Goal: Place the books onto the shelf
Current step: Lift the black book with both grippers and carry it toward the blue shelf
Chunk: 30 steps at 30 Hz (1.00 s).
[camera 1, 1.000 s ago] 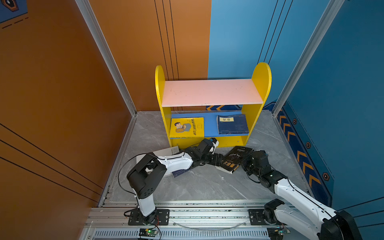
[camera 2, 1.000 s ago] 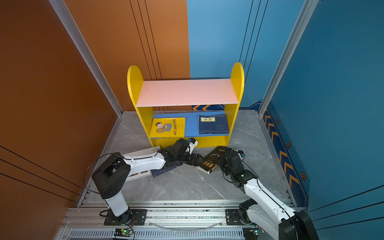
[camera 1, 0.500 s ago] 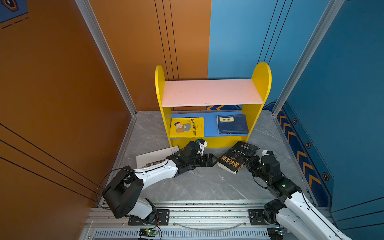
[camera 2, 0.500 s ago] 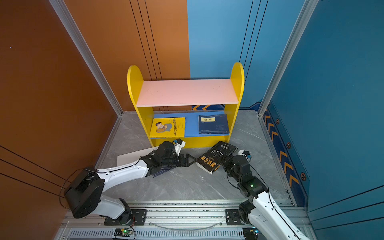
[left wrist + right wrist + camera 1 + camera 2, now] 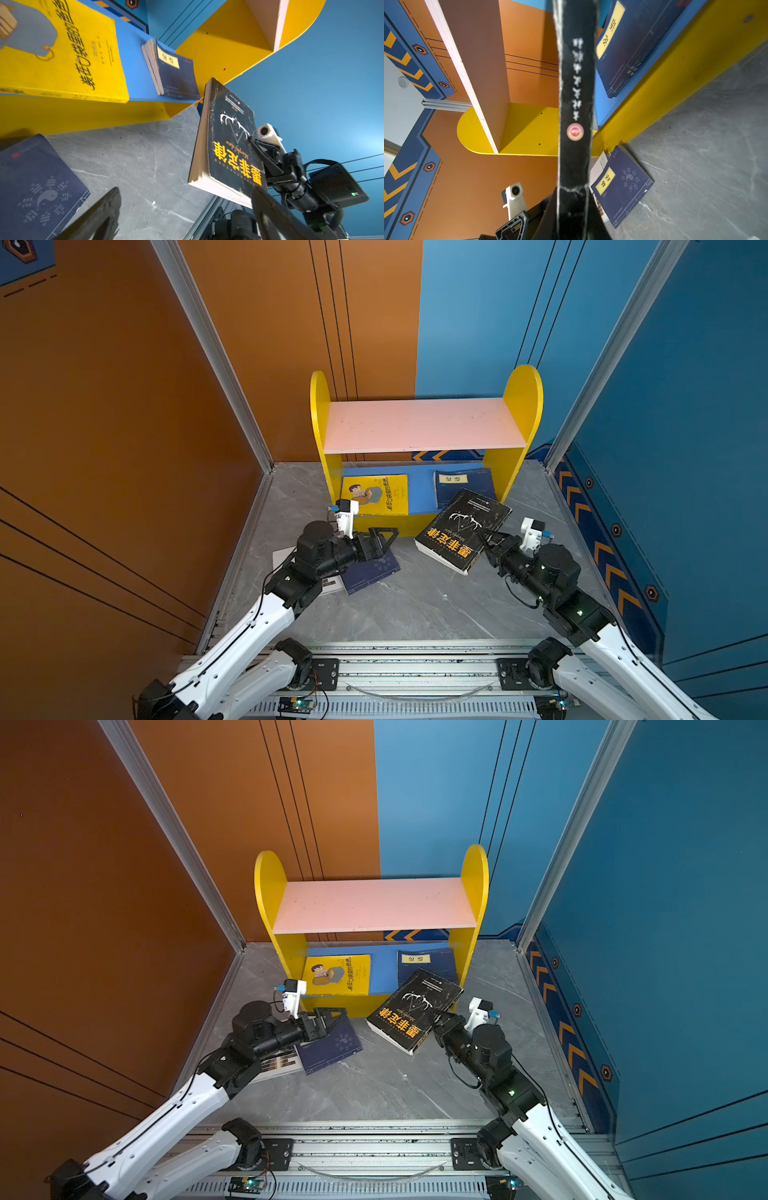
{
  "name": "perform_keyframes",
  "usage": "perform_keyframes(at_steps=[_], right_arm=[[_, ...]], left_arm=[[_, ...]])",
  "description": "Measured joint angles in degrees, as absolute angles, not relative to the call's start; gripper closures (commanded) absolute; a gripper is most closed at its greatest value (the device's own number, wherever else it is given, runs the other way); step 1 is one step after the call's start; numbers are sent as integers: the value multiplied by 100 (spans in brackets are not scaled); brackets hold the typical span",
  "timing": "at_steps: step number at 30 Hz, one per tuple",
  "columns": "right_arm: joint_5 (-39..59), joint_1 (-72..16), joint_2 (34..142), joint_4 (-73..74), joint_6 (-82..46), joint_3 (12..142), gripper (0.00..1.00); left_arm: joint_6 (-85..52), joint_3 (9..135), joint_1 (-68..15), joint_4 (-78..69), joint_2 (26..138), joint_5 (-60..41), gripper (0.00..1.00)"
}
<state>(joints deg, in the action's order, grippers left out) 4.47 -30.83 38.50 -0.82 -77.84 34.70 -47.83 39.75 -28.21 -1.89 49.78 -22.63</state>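
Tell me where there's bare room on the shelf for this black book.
Pink upper board: wholly bare, between the yellow side panels. Blue lower board: only a narrow strip between the yellow book and the shelved navy book. Crowded by the left gripper: the loose navy book overlaps the white book.

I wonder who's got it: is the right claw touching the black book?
Touching. The right wrist view shows the right gripper clamped on the black book.
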Motion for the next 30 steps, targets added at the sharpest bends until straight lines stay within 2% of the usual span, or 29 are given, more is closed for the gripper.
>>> perform_keyframes(at_steps=[12, 21, 30], right_arm=[[231, -3629, 5843, 1955, -7419, 4305, 84], [119, -3717, 6493, 2451, -7183, 4683, 84], [-12, -3861, 6921, 3378, -7293, 4716, 85]], left_arm=[[-6071, 3715, -2585, -1267, 5310, -2797, 2], [-6528, 3894, -2576, -1927, 5817, -2834, 0], [-7102, 3892, -2556, -3022, 6331, -2703, 12]])
